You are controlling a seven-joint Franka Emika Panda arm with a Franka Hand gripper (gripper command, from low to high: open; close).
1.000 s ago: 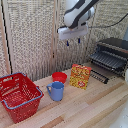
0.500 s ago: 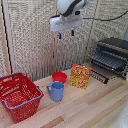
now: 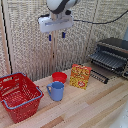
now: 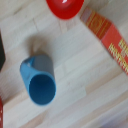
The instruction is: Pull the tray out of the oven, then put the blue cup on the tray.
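The blue cup [image 3: 56, 91] stands upright on the wooden table, handle toward the exterior view's left. In the wrist view the blue cup [image 4: 40, 83] shows its open mouth from above. My gripper [image 3: 56, 36] hangs high above it, open, with nothing between its two blue-tipped fingers [image 3: 49, 37]. The oven [image 3: 116, 49] sits at the exterior view's right with its door folded down. The tray [image 3: 106, 60], a dark wire rack, sticks out over the door. Only the edge of one finger shows in the wrist view.
A red bowl [image 3: 59, 77] [image 4: 65, 6] lies just behind the cup. An orange box [image 3: 80, 76] [image 4: 107, 36] stands between the cup and the oven. A red basket [image 3: 19, 95] is at the exterior view's left. The door's bar handle [image 3: 99, 76] juts toward the box.
My gripper has moved toward the exterior view's left, from roughly above the box to above the cup, staying open. Nothing on the table has moved.
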